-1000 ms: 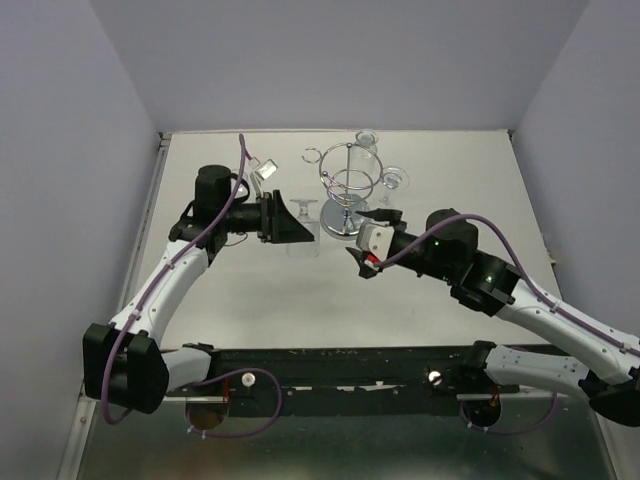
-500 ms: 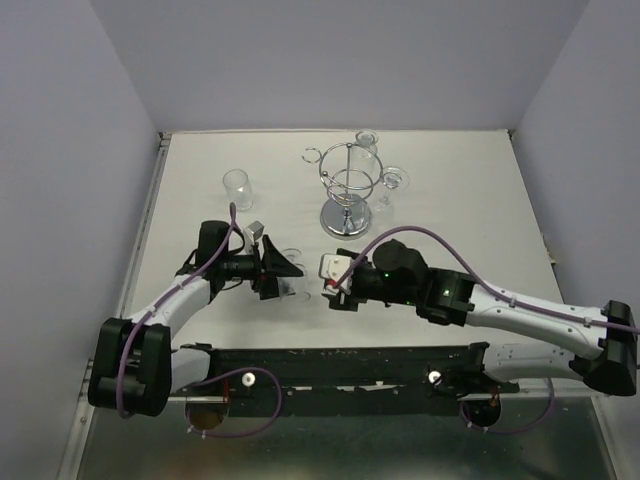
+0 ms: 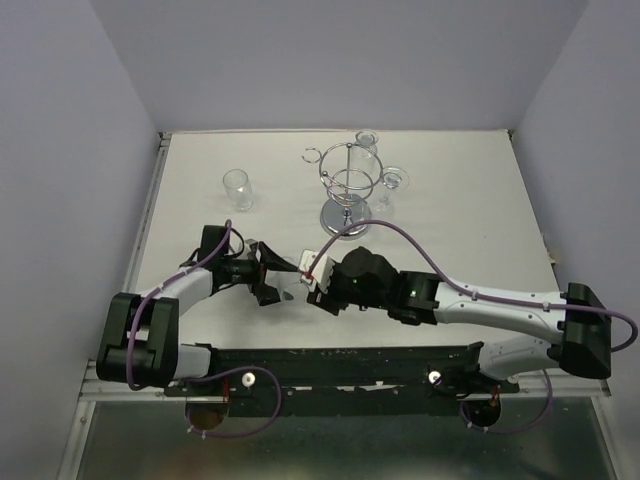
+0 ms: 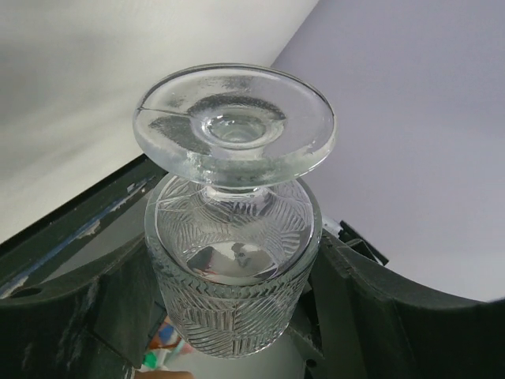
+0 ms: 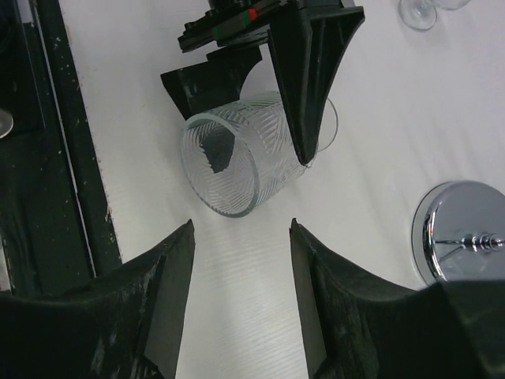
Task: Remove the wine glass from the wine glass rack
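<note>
The left claw [image 3: 270, 279] has pulled back from the shiny chrome wire wine glass rack [image 3: 345, 190] to the near edge of the white tabletop [image 3: 450, 200]. It grips the clear, ribbed, short-stemmed wine glass [image 5: 235, 162] sideways by its bowl. The right claw [image 5: 241, 237] has swung across to face the rim, jaws apart and empty. The glass is off the rack, so a handover seems likely.

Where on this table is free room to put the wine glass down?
Widest bare patch: table right of the wine glass rack, up to the right wall. Also between tumbler and rack. Crowded: near edge, where the left gripper holds the wine glass and right gripper faces it.
</note>
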Available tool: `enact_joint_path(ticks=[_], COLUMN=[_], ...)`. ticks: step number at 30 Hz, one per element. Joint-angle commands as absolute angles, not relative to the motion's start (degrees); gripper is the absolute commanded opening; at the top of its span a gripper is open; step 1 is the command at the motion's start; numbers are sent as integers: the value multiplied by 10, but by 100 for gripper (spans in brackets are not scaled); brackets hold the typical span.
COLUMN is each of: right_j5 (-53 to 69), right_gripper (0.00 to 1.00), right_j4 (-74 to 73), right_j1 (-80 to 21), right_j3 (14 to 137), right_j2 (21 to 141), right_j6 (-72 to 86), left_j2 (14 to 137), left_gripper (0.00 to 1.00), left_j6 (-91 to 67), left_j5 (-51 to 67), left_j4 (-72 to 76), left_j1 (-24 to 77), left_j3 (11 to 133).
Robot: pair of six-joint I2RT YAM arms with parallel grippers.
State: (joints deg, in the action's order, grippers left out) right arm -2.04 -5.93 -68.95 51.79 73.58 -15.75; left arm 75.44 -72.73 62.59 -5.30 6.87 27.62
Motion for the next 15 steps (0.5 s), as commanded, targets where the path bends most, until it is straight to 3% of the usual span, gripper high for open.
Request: enact_joint_path(ticks=[1,8,15], right_j5=[-52,-57,-132], right_gripper=[58,55,46], right_j4=[-40,-36,-36], right_j1=[-693,-679,-662], right_j3=[552,582,610], right_j2=[773,823,880], right_j6=[-85,-37,18], left_j2=[766,765,762], left_gripper=[0,0,0], left_j6=[-791,-828,-849], left_j5=[622,612,608], left_j4=[-111,-150,-153], left_j1=[70,77,76], left_j3=[307,310,317])
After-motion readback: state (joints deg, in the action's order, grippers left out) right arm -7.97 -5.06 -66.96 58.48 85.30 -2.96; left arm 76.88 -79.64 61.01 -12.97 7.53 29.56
